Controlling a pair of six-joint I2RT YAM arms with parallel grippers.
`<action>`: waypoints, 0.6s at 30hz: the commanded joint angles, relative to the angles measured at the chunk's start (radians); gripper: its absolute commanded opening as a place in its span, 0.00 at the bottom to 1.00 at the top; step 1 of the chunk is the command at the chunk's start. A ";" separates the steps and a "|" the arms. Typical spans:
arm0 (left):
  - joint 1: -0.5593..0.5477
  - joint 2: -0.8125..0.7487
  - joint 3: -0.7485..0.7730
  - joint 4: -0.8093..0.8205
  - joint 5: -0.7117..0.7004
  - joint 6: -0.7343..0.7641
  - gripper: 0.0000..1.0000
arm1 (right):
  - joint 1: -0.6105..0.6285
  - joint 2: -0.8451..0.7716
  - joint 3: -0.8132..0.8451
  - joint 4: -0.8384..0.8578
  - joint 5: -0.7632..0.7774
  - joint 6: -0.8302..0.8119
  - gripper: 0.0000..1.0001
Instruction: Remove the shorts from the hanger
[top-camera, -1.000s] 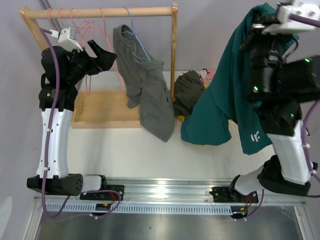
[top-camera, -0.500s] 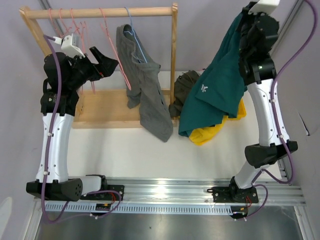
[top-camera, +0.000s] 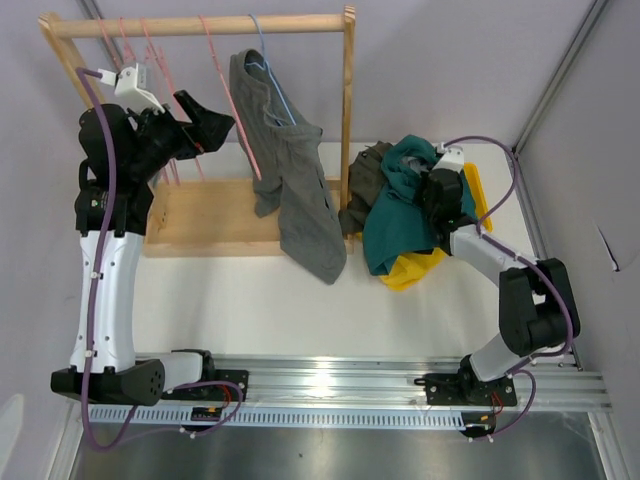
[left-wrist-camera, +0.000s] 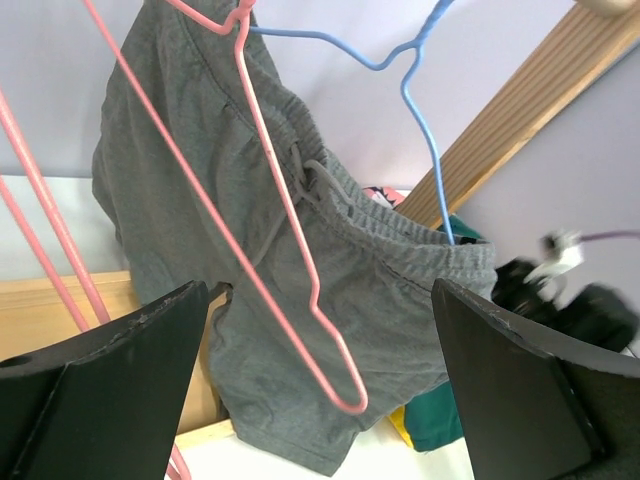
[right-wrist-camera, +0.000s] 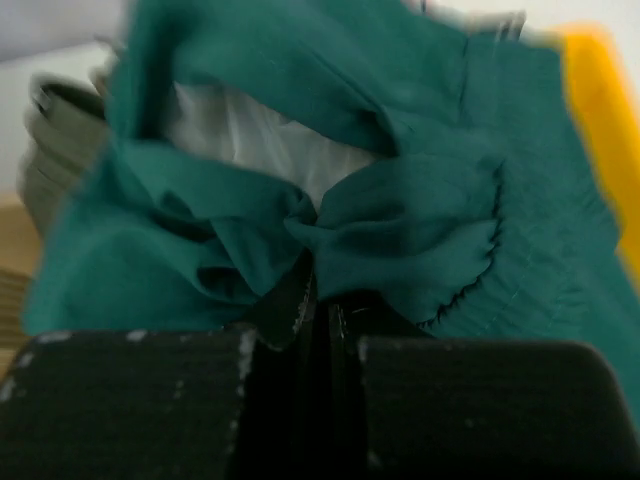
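My right arm (top-camera: 485, 252) came down from high above the right side of the tabletop (top-camera: 250, 300) and folded low. That brought my right gripper (top-camera: 418, 200) onto the heap of clothes. The soft teal cloth shorts (top-camera: 392, 228), which had hung long and spread out from my jaws, collapsed into a bunched mound. They settled over most of the plain yellow cloth shorts (top-camera: 412, 268), touching the crumpled olive green cloth shorts (top-camera: 366, 176).

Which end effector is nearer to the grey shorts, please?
Left. The left end effector, open, sits just left of the grey shorts; the right end effector is beyond the rack post, shut on the teal shorts.
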 joint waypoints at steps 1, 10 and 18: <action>0.005 -0.010 0.056 0.051 0.043 -0.016 0.99 | 0.004 0.014 -0.062 0.234 -0.017 0.105 0.00; -0.019 0.018 0.093 0.166 0.170 -0.124 1.00 | 0.024 -0.105 -0.039 0.093 -0.008 0.047 1.00; -0.159 0.140 0.186 0.170 0.115 -0.114 0.99 | 0.046 -0.462 -0.012 -0.102 0.092 0.013 0.99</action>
